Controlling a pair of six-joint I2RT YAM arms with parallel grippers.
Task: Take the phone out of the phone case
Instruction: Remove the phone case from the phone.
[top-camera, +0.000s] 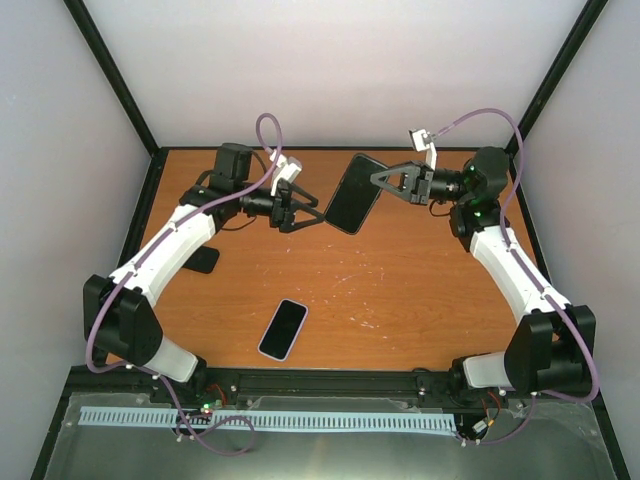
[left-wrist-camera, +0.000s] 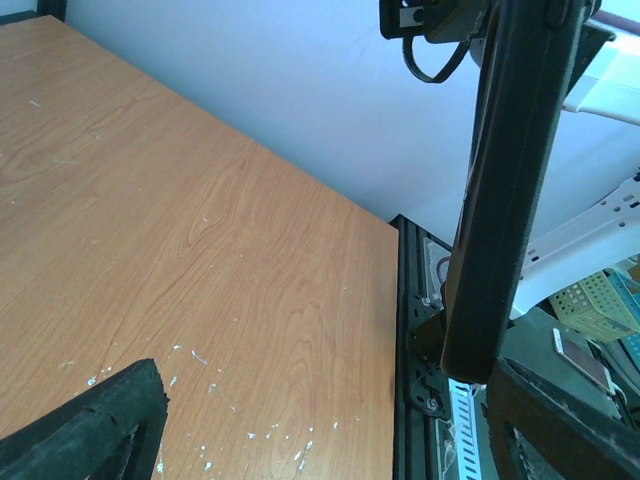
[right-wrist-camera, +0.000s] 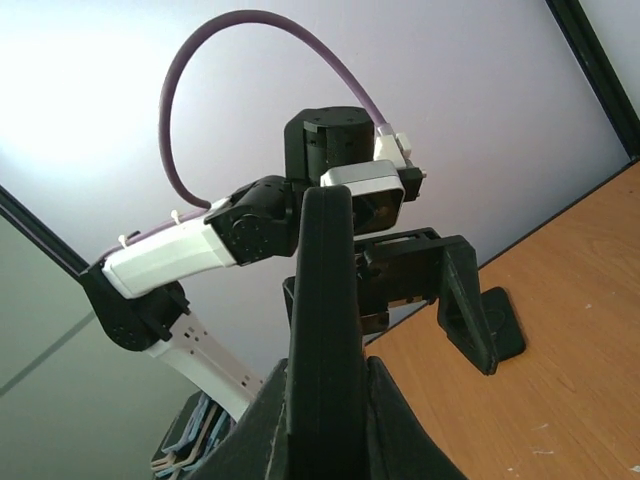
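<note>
The right gripper (top-camera: 380, 183) is clamped on the edge of a black phone case (top-camera: 350, 197), holding it above the worktop (top-camera: 420, 290). The left gripper (top-camera: 305, 214) is open, just beside the case. A phone (top-camera: 283, 329) lies flat on the worktop, nearer the arm bases.

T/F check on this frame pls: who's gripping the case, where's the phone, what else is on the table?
1. The right gripper is shut on the black rectangular phone case, holding it up off the wooden table. True.
2. The left gripper is also clamped on the case. False: its jaws are open, beside the case's edge.
3. A pale lilac phone with a white rim lies flat on the table, near the arm bases. True.
4. A small black flat object lies on the table's right side. False: it is on the left side.
</note>
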